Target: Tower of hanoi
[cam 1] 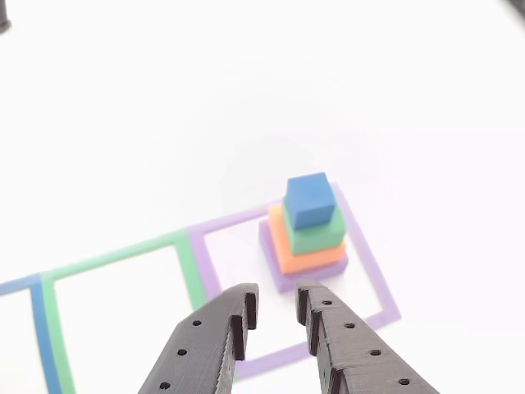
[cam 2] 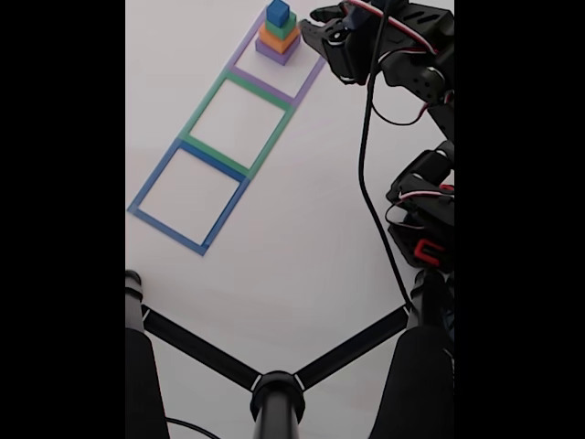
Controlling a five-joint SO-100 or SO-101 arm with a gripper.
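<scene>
Purple block (cam 1: 283,275) at the base, then orange (cam 1: 287,249), green (cam 1: 316,234) and blue (cam 1: 310,199) on top: the tower stands upright, its long axis vertical, just beyond the fingertips and slightly to their right in the other view, inside the purple outline (cam 1: 373,271). The gripper (cam 1: 276,305) hangs low over the table, reaching toward the stack, its black fingers (cam 1: 217,336) narrowly parted, holding nothing and touching no block. In the fixed view the arm (cam 2: 402,55) stretches in from the right, gripper (cam 2: 309,24) beside the tower (cam 2: 278,32). Green (cam 1: 115,258) and blue (cam 1: 41,336) outlines lie left of the fingers.
</scene>
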